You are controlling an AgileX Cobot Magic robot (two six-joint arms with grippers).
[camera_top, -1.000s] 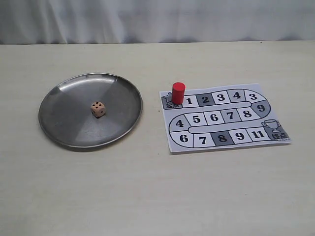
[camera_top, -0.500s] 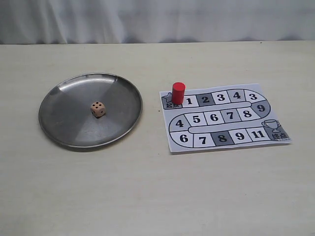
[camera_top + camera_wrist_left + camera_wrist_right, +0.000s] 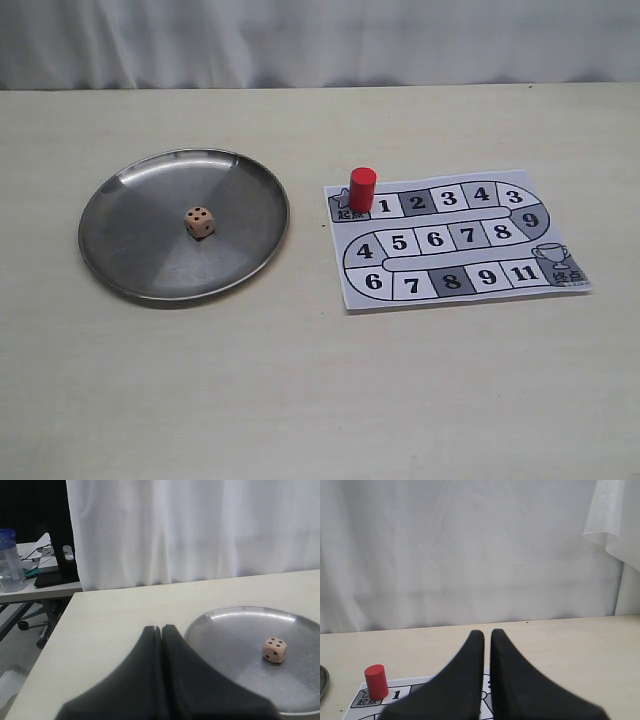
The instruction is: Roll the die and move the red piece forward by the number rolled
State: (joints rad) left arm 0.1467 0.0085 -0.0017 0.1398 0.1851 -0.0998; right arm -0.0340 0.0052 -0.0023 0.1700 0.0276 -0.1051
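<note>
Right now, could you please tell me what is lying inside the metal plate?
Only the die lies in the metal plate, near its middle. The rest of its surface shows bare metal. The die's underside and the spot beneath it are hidden.

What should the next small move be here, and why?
Probably the left hand should open and reach toward the die. The die lies in the metal plate on that arm's side; the hand is shut and short of it, and the red piece stands on the start square.
</note>
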